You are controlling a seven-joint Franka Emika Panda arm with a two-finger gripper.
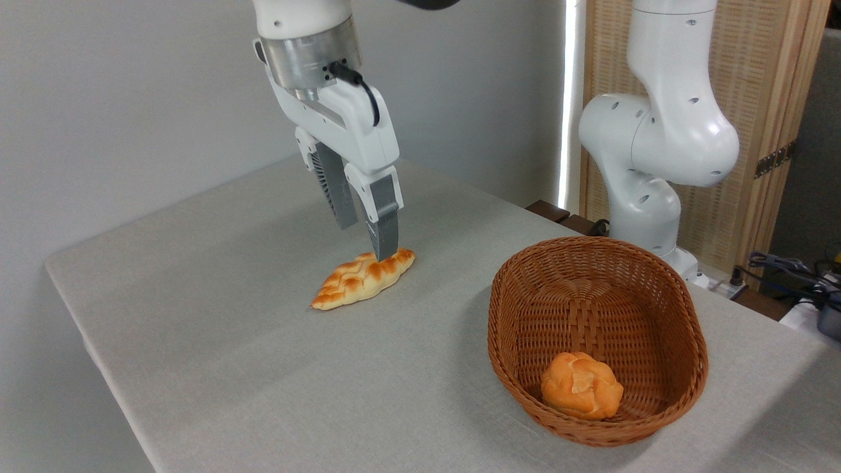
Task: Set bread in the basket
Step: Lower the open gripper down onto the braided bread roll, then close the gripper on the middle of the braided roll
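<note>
The bread (361, 279), a long braided loaf with toasted patches, lies on the grey table left of centre. My gripper (364, 240) hangs well above the table, open. Nothing is held between the fingers. The oval brown wicker basket (683, 328) stands to the right on the table, well apart from the loaf.
A small round orange bun (581, 385) lies inside the basket near its front. The arm's white base (650, 164) rises behind the basket. The table's left edge (85, 328) drops off. Cables and gear (798, 276) sit at the far right.
</note>
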